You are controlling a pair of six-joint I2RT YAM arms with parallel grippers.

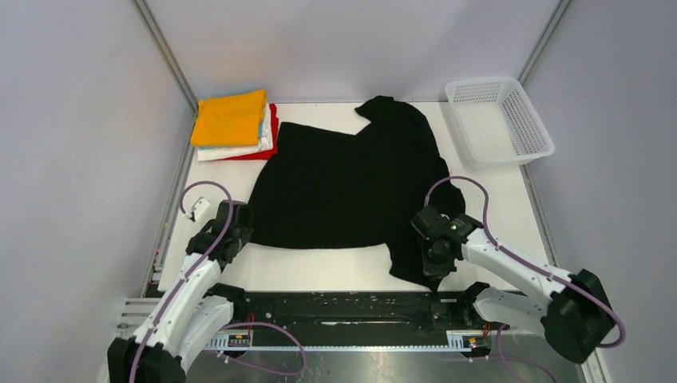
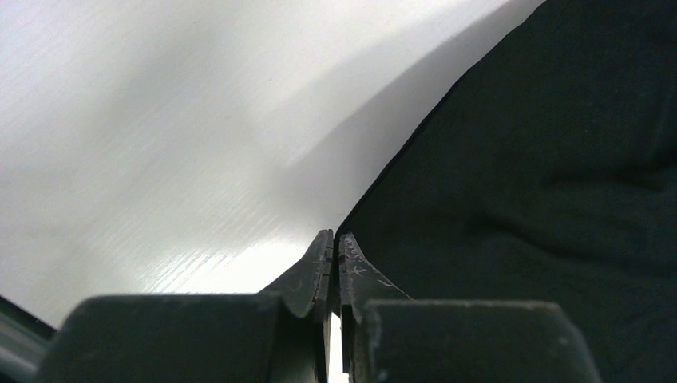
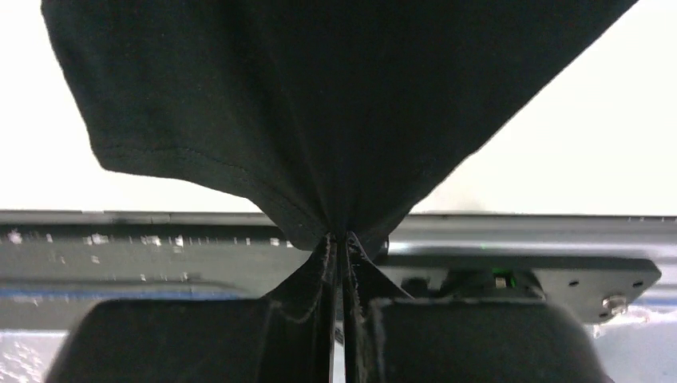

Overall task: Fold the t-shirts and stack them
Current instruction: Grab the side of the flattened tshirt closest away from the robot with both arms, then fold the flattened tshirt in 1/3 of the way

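Black t-shirt [image 1: 343,183] lies spread across the middle of the white tabletop [image 1: 319,271], its near right portion reaching toward the near edge. Right hand [image 3: 342,239] is clenched on that portion, the cloth gathering to a point between its fingers. Left hand [image 2: 335,239] is clenched at the near left hem, though whether cloth is pinched there cannot be determined. Folded t-shirts [image 1: 231,120], orange-yellow on top, are stacked at the far left corner.
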